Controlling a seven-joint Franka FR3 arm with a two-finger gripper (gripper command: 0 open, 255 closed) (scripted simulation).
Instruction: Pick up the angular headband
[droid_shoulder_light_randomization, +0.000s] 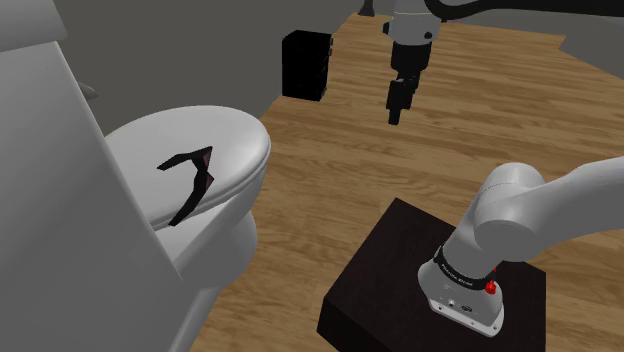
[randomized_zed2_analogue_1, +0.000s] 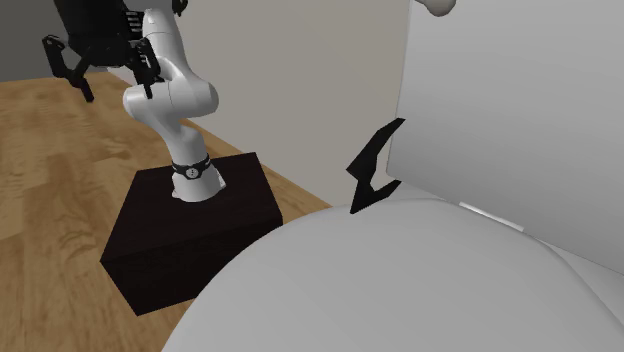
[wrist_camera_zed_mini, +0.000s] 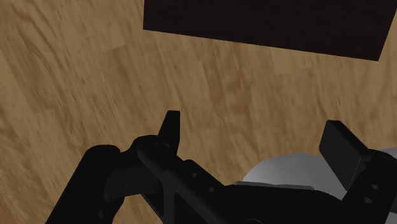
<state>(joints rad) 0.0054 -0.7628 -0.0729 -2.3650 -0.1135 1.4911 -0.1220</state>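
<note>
Headband position: the angular headband (droid_shoulder_light_randomization: 195, 198) is found on the white toilet lid (droid_shoulder_light_randomization: 240, 140), at the shoulder view's left, close to the tank (randomized_zed2_analogue_1: 500, 100).
Pincer: the gripper (droid_shoulder_light_randomization: 398, 108) is hung high over the wood floor (droid_shoulder_light_randomization: 330, 150), well apart from the headband. In the wrist view its fingers (wrist_camera_zed_mini: 170, 127) are spread, with nothing between them.
Handling: a light, thin, stiff band is judged, perhaps springy. On the smooth lid a skid is to be expected.
Grip spot: a straight stretch beside the sharp bend is favoured, pinched across the thin strip.
Writing: marks are carried on a dark collar (droid_shoulder_light_randomization: 462, 270) at the arm's base, too small to be read. No brand is made out.
</note>
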